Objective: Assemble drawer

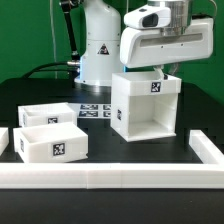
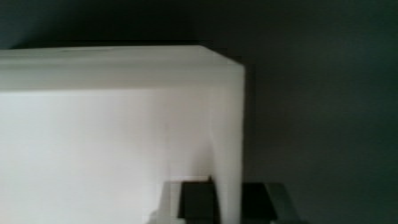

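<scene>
Nearest, a long white rail (image 1: pixel 110 178) borders the black desk (image 1: pixel 192 122). Behind it, on the exterior view's left, two shallow trays sit touching: the front tray (image 1: pixel 50 143) shows its tag, with the rear tray (image 1: pixel 40 112) just behind. To the exterior view's right the tall housing (image 1: pixel 145 108) stands upright, its open side forward. The arm (image 1: pixel 165 38) reaches down over its right top edge. In the wrist view the jaws are clamped on one housing wall, a dark fingertip (image 2: pixel 185 202) on either side. The marker board (image 1: pixel 93 109) lies farther back.
</scene>
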